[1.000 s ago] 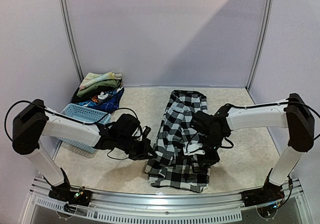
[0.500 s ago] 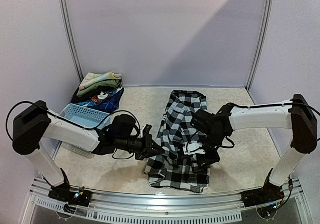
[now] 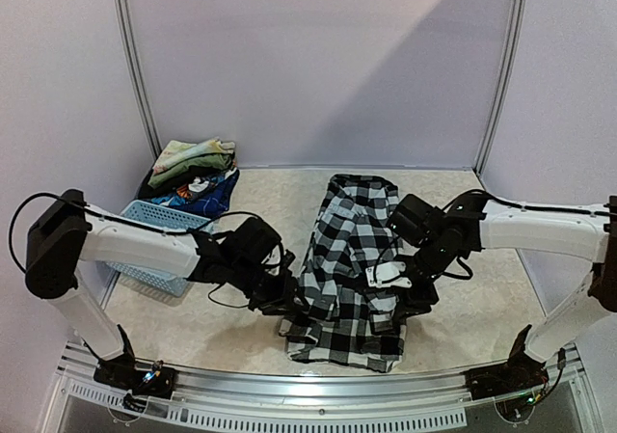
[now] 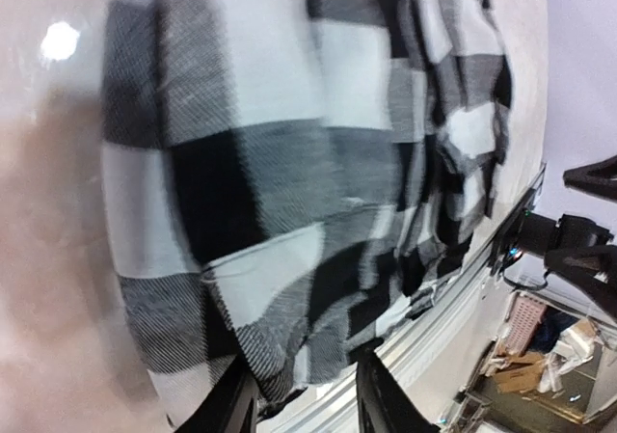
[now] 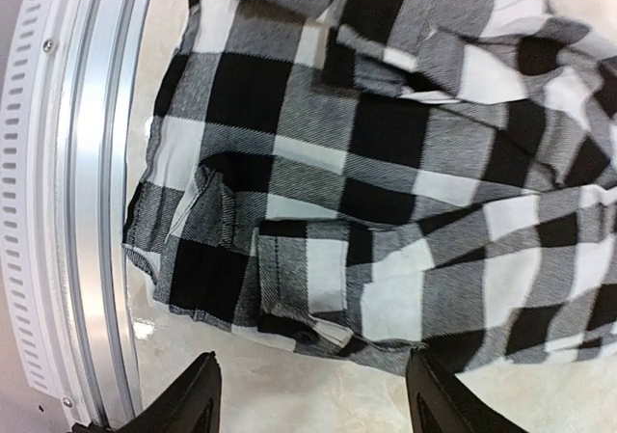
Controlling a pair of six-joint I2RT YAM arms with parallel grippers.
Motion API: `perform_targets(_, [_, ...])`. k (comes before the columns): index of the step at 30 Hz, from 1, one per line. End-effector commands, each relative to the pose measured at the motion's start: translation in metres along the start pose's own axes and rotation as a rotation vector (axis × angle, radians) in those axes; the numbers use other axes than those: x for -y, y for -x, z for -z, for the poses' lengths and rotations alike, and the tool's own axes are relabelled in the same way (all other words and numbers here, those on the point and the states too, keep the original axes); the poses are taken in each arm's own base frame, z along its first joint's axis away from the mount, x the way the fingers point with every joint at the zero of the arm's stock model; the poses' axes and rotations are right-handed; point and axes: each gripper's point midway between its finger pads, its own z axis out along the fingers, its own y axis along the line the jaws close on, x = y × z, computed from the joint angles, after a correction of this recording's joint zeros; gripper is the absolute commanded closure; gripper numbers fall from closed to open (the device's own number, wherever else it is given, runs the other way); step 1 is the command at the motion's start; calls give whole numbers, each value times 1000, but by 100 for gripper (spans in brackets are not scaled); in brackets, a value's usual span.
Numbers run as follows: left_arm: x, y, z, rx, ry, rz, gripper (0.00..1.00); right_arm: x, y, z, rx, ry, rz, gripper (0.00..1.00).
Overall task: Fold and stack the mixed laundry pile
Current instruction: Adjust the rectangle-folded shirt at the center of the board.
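Observation:
The black-and-white checked shirt (image 3: 349, 264) lies lengthwise in the middle of the table, folded into a narrow strip. My left gripper (image 3: 292, 303) sits low at its near left edge. In the left wrist view the left gripper (image 4: 304, 406) has its jaws apart, with the shirt's hem (image 4: 289, 356) hanging loose between them. My right gripper (image 3: 410, 298) hovers over the shirt's near right edge. It is open (image 5: 313, 399). Other garments form a stack at the back left: pale floral cloth (image 3: 193, 150), an olive-green piece (image 3: 198, 168), a dark blue printed piece (image 3: 201, 194).
A light blue perforated basket (image 3: 154, 223) stands at the left, partly behind my left arm. The metal rail (image 5: 87, 211) of the near table edge runs close to the shirt's bottom hem. Walls close in the table at the back and sides.
The left gripper has gone from shut to open at the shirt's left edge. The right gripper has opened wider, and it has risen higher over the shirt.

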Motion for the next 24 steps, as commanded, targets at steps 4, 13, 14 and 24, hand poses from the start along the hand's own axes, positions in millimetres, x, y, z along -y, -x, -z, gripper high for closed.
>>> perform_targets(4, [7,-8,81,33,365,-590,50,17,6,44,81,-219,-7,23])
perform_targets(13, [5,-25,90,172,650,-1481,46,95,-1,92,276,-441,-352,1])
perform_targets(14, [7,-27,84,159,637,-1523,46,101,-5,95,296,-433,-399,1])
perform_targets(24, [25,-63,19,9,379,-1747,43,67,-3,86,310,-226,-377,5])
